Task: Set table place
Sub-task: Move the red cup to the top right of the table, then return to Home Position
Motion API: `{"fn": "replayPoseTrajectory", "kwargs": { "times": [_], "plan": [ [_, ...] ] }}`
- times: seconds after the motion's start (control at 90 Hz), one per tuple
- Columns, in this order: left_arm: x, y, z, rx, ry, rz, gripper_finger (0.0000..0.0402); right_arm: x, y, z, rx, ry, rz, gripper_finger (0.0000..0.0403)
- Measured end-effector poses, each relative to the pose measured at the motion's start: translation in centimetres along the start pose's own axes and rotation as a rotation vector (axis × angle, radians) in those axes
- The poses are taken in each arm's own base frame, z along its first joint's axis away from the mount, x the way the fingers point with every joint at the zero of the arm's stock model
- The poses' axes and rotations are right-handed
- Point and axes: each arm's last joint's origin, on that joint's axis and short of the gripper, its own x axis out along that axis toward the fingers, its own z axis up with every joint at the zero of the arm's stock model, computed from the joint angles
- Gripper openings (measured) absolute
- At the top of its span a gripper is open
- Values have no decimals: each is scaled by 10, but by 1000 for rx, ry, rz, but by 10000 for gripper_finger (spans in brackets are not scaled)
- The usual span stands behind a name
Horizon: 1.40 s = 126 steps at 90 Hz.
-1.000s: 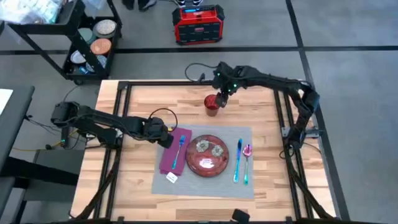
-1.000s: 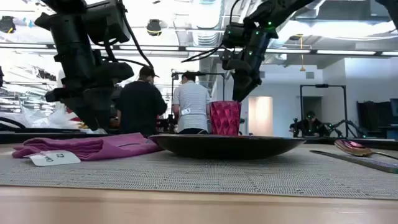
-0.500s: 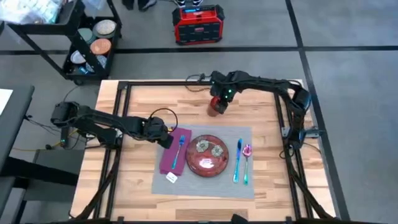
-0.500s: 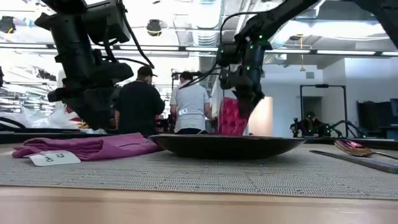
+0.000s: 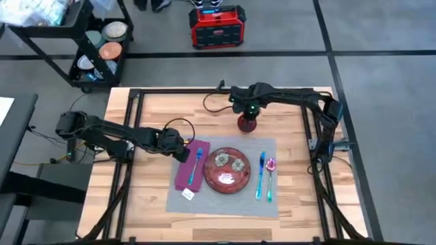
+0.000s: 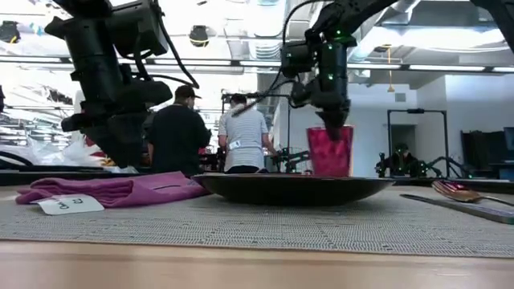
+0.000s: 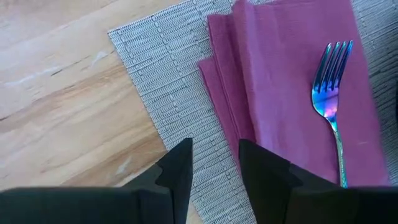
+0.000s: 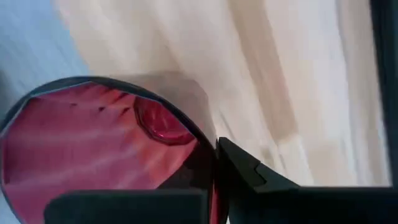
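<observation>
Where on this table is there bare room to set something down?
Bare planks lie left of the placemat in front of the left gripper, and right of it beyond the spoon. The placemat is crowded; the right gripper holds the cup behind it.

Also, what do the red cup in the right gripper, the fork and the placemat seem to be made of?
The red cup looks like translucent faceted plastic or glass: light shows through its ribbed wall. The fork seems to be polished metal with an iridescent blue-purple sheen. The placemat looks like woven grey fabric or vinyl, its ribbed weave visible. The right gripper holds the cup's rim.
</observation>
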Motion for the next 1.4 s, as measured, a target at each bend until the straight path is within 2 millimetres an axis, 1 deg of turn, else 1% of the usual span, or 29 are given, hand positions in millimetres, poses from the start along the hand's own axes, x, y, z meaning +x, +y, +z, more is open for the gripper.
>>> {"fn": "replayPoseTrajectory", "kwargs": {
  "times": [0.222,0.444,0.589,0.644,0.8,1.011,1.067,1.111,1.167,1.211,1.244,1.3,1.333,1.367,1.4],
  "plan": [
    [0,0,0,-3,12,-6,114,11,-10,-9,25,64,34,8],
    [0,0,-1,-4,20,-10,114,20,-13,-17,32,112,47,21],
    [0,0,-1,-3,21,-9,114,24,-12,-18,33,127,103,39],
    [0,0,-1,2,21,-10,114,23,-12,-18,33,127,104,48],
    [0,0,-1,25,20,-10,114,12,-13,-21,42,95,106,80],
    [0,-2,0,30,13,-24,114,-26,-20,-34,78,-29,97,119],
    [-1,-4,1,23,-9,-50,114,-37,-21,-40,92,-56,108,128],
    [-7,-7,3,20,-57,-86,114,-49,-21,-48,96,-74,144,136],
    [-25,-16,8,41,-183,-161,114,-69,-15,-63,78,-110,211,142],
    [-46,-22,13,66,-309,-237,114,-91,-9,-79,23,-167,264,146],
    [-63,-22,15,86,-403,-263,114,-109,-3,-94,-31,-225,302,147],
    [-90,-15,14,115,-554,-267,114,-137,6,-123,-108,-342,325,146],
    [-104,-8,12,119,-641,-264,114,-151,10,-141,-141,-427,330,145],
    [-116,1,8,111,-715,-264,114,-161,13,-160,-169,-518,332,142],
    [-125,14,3,96,-767,-275,114,-167,15,-179,-185,-611,337,138]
  ]
}}
